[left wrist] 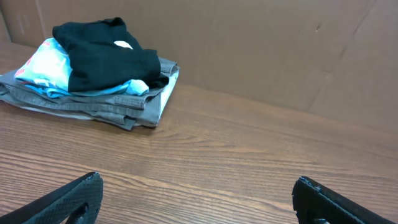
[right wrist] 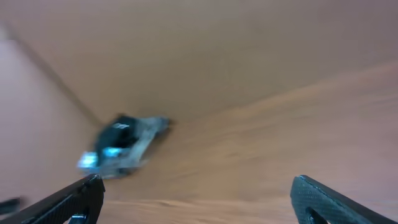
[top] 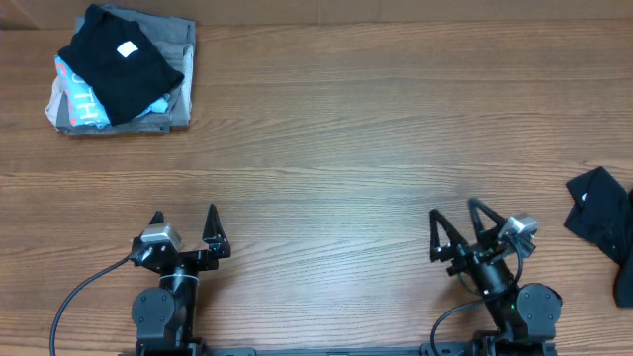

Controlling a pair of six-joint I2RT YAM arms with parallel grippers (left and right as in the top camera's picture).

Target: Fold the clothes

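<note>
Overhead view, item one: black shirt (top: 597,212), crumpled and unfolded, on the table (top: 346,138) at the frame's right edge and partly cut off by it. Position: out to the outer side of the right fingers (top: 436,232), roughly level with them, well apart; nothing touches it. Judged to be the piece awaiting folding, lying away from the finished stack, with the bare middle of the table free for spreading it out.

Item two: right fingers, spread wide and grasping nothing, tips pointing forward over bare wood. The right wrist view is blurred but shows both fingers apart with nothing between them.

Item three: left fingers (top: 213,232), likewise spread wide and empty, well apart from the right pair.

Item four: folded stack (top: 124,69), far ahead of the left fingers and off to their outer side. Contents: folded black piece (left wrist: 106,56) with a white square label on top, light-blue garment (left wrist: 46,68) beneath, grey garment (left wrist: 124,106) at the bottom. Likely parked in the far corner to leave working room.

Task status, judged: folding not begun; the right fingers are the nearer pair to the shirt.
</note>
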